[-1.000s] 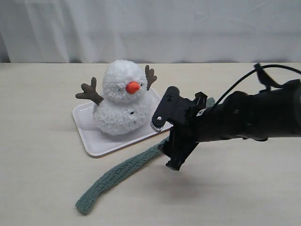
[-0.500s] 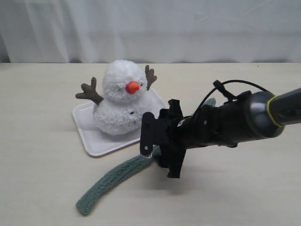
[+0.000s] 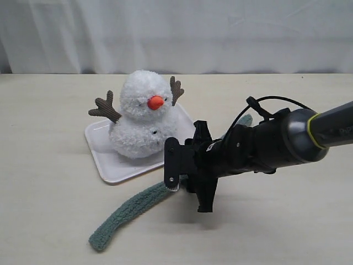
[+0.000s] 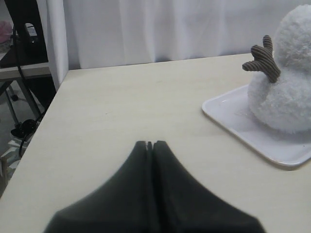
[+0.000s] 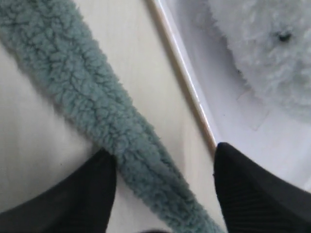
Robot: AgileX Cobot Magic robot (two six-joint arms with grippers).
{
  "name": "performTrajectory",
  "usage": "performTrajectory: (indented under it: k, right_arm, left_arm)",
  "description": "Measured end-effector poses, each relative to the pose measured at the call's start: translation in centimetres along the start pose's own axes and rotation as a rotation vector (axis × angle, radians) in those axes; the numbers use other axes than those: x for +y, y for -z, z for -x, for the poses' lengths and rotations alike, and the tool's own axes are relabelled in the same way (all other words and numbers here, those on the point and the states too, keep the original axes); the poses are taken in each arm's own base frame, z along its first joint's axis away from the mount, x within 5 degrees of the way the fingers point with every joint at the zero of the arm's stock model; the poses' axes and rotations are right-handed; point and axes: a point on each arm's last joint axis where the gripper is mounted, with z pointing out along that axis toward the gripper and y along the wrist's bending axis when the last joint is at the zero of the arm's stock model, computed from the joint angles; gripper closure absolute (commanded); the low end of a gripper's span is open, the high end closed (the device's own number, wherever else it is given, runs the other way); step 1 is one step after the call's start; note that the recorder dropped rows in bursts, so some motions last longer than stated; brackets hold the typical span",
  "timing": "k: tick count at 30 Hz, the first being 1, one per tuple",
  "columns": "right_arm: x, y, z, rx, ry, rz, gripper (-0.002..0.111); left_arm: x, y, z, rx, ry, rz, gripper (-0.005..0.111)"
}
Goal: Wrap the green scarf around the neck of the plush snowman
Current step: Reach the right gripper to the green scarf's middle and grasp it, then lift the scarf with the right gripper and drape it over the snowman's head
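Observation:
The plush snowman [image 3: 144,118] sits upright on a white tray [image 3: 102,157], orange nose facing front-right. The green scarf [image 3: 129,207] lies flat on the table, running from the front left, past the tray's corner, to behind my right arm. My right gripper [image 3: 187,184] is down over the scarf's middle, open, with one finger on each side of the strip. In the right wrist view the scarf [image 5: 92,92] passes between the dark fingertips [image 5: 99,179] of the gripper [image 5: 164,150], beside the tray's rim [image 5: 187,82]. My left gripper [image 4: 150,143] is shut and holds nothing, well away from the snowman [image 4: 289,82].
A white curtain [image 3: 176,33] hangs behind the table's far edge. The left wrist view shows the table's side edge [image 4: 46,114], with dark stands and cables [image 4: 22,58] beyond it. The tray [image 4: 243,128] lies ahead and well to the right of the left gripper.
My right arm has come down and to the left, from above the scarf near the tray's corner to straddling it at table level. Scarf and snowman have not moved.

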Motion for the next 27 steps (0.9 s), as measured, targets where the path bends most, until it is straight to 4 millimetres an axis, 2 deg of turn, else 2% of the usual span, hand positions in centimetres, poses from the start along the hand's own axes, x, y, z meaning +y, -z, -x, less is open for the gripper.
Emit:
performTrajectory:
  k: [8, 16, 22, 27]
  right_arm:
    - [0.5, -0.7, -0.3, 0.014, 0.054, 0.02, 0.103]
    - [0.5, -0.2, -0.2, 0.008, 0.069, 0.027, 0.104]
    - [-1.1, 3.5, 1.6, -0.06, 0.085, -0.046, 0.104]
    - [-2.0, 9.3, 6.3, -0.209, 0.159, -0.237, 0.104]
  left_arm:
    - [0.0, 0.0, 0.0, 0.0, 0.0, 0.0, 0.107]
    - [0.0, 0.0, 0.0, 0.0, 0.0, 0.0, 0.107]
    - [0.0, 0.0, 0.0, 0.0, 0.0, 0.0, 0.107]
    - [0.0, 0.0, 0.0, 0.0, 0.0, 0.0, 0.107]
